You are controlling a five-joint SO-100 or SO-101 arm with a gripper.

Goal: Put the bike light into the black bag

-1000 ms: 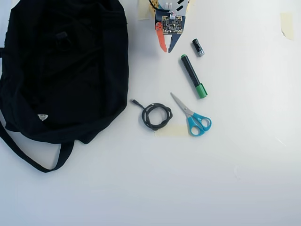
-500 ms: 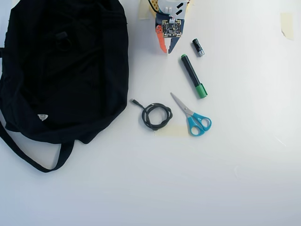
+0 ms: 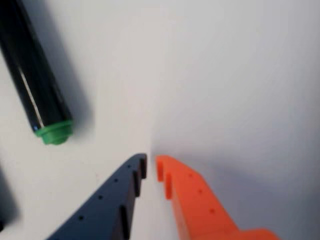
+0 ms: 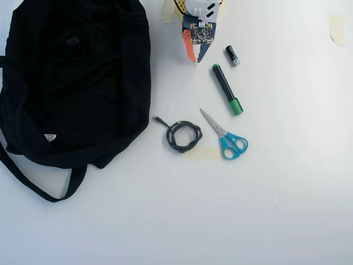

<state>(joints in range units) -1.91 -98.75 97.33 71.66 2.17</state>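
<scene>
No text, brand or number can be read anywhere. The black bag [image 4: 77, 83], left of the gripper [image 4: 196, 59] in the overhead view, carries a small white label [image 4: 50, 137]. Its print is too small to read.

My feed shows a plain white tabletop [image 4: 287, 182] under bright, even light with soft shadows. I see pale yellowish tape strips [image 4: 336, 28] stuck near its far right edge. No walls are visible.

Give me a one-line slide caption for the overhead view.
Closed orange-and-blue gripper parked empty near large black fabric bag, green-capped black marker, blue-handled scissors and coiled black cable.
</scene>
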